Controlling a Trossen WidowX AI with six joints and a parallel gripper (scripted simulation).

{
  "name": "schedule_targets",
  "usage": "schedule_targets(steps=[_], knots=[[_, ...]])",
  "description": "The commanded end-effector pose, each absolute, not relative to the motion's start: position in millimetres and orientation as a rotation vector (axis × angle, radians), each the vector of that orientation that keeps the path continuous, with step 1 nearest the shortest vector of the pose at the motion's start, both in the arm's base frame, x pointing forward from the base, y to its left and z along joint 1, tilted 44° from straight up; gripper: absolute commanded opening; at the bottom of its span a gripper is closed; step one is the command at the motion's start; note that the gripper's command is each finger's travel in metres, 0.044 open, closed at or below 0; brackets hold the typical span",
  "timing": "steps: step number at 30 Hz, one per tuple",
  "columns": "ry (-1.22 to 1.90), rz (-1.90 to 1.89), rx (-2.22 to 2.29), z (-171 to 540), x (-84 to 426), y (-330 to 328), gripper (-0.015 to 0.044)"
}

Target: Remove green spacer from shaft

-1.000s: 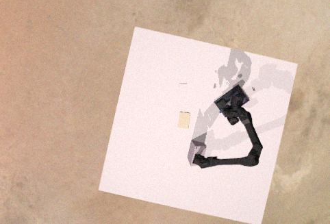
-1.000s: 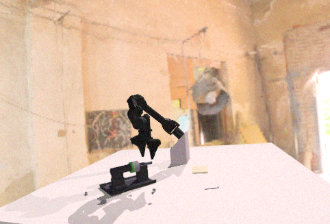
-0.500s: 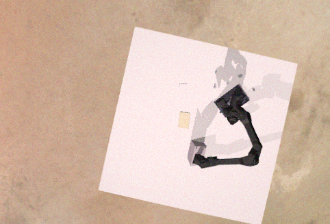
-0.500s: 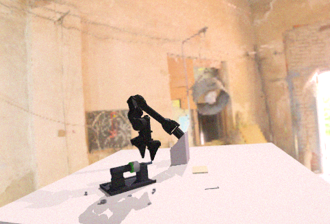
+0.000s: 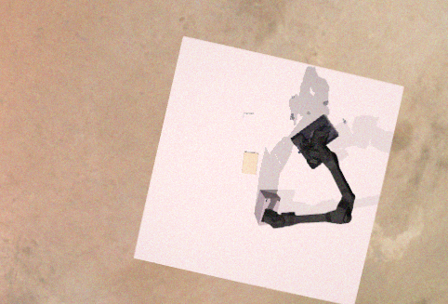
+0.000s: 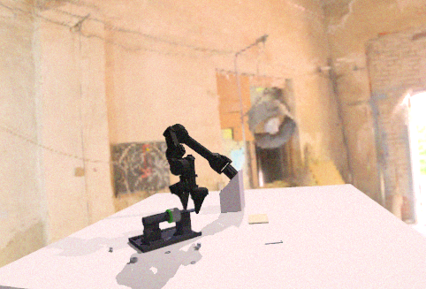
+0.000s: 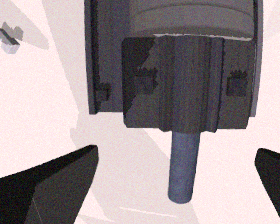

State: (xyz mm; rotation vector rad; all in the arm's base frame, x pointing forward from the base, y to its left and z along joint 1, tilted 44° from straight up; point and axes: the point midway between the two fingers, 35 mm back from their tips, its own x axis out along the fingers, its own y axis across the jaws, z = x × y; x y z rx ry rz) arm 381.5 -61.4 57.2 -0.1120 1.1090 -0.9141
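Note:
The dark fixture has a base plate [image 6: 165,242] [image 7: 105,60]. The big housing block [image 6: 151,231] stands at its far-left end in the exterior view. The green spacer [image 6: 170,216] is on the shaft line beside that block, with grey spacers [image 6: 176,215] next to it. An end support [image 6: 183,224] [image 7: 141,112] carries the shaft. The blue-grey shaft [image 7: 183,167] sticks out of the support toward the bottom of the wrist view. My gripper [image 6: 191,211] [image 7: 179,156] is open and empty, its fingertips on either side of the shaft's free end, apart from it. The spacers' undersides are hidden.
A tan square [image 5: 250,164] [image 6: 258,219] and a thin dark strip [image 5: 249,113] [image 6: 274,242] lie on the table [image 5: 186,177] [image 6: 336,234]. Small grey pieces [image 6: 133,260] [image 7: 8,39] lie around the fixture. A grey-mauve block [image 6: 232,195] stands at the arm's base.

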Motion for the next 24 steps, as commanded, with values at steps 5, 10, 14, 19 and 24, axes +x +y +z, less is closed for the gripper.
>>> schedule_targets(steps=[5, 10, 14, 19, 24], knots=[[1.123, -0.916, -0.116, 46.4, 378.7, -70.0, 0.0440], [1.123, -0.916, -0.116, 46.4, 378.7, -70.0, 0.0440], [1.123, -0.916, -0.116, 46.4, 378.7, -70.0, 0.0440], [1.123, -0.916, -0.116, 46.4, 378.7, -70.0, 0.0440], [1.123, -0.916, -0.116, 46.4, 378.7, -70.0, 0.0440]])
